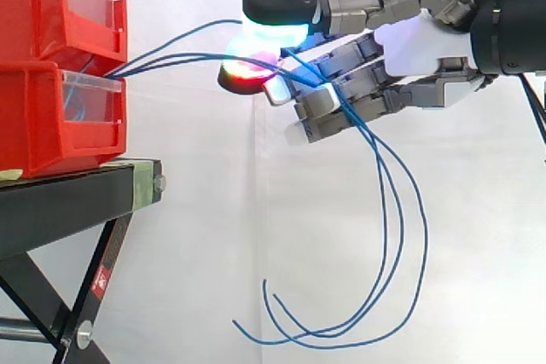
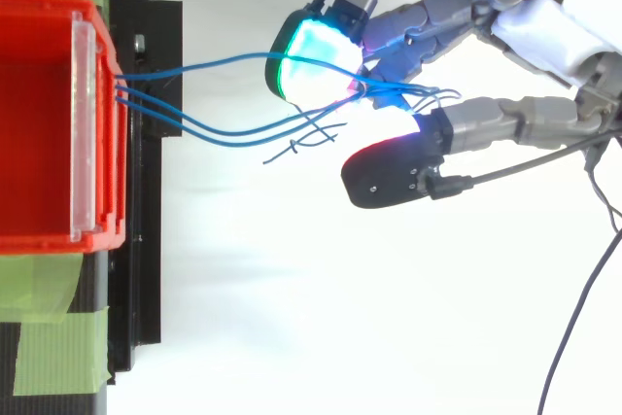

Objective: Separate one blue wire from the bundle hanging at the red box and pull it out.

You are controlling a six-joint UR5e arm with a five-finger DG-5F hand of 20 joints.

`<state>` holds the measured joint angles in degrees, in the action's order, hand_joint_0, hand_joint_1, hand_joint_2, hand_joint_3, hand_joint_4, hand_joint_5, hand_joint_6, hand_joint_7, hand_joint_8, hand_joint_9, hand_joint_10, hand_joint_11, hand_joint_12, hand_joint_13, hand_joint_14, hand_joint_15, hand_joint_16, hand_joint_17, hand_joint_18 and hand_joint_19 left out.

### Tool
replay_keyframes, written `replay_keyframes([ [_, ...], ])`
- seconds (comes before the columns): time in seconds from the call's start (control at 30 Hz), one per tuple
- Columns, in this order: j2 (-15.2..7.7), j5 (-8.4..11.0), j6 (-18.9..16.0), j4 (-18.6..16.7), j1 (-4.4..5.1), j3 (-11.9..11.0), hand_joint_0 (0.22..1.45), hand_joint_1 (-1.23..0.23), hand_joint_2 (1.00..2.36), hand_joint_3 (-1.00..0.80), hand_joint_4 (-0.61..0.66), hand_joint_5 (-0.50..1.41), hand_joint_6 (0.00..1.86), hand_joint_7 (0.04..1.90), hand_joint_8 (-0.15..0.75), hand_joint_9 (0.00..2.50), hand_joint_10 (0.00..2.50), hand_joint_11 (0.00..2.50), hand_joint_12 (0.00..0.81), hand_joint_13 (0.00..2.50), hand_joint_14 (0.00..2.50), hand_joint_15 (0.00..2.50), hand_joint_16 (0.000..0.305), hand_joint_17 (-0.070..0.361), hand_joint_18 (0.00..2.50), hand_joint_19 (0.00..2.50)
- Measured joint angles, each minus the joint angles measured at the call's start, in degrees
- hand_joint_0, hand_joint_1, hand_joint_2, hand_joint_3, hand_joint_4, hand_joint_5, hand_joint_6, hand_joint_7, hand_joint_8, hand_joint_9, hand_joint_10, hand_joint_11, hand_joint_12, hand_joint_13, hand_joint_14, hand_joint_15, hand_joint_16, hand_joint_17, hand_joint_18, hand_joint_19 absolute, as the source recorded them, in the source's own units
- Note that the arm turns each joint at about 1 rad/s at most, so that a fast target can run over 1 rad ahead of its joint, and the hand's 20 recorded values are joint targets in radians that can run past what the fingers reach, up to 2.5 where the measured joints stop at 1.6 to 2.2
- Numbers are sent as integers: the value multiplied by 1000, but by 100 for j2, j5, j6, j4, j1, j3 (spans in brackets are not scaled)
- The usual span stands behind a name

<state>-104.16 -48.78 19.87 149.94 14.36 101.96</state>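
Just right of the red box [image 1: 51, 125], the robot hand [image 1: 418, 49] was curled round several blue wires [image 1: 171, 59], not one. Pulling might drag them all out together.

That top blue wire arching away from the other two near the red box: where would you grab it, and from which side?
Probably on its free span between the red bins and the hand, where the upper blue wire bows clear of the lower pair. Coming from above suits it: nothing lies over that arch, while the pair runs beneath.
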Motion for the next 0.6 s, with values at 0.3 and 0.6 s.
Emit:
replay_keyframes([
  [0.3, -1, 0, 0, 0, -3, 0, 625, -783, 1017, -266, 166, -204, 891, 795, 322, 937, 18, 1065, 369, 1170, 7, 1555, 52, 117, 665, 399],
  [0.6, -1, 0, 6, 0, 3, 0, 653, -806, 1019, -202, 149, -203, 895, 806, 322, 934, 18, 1058, 370, 1172, 8, 1540, 51, 115, 686, 385],
])
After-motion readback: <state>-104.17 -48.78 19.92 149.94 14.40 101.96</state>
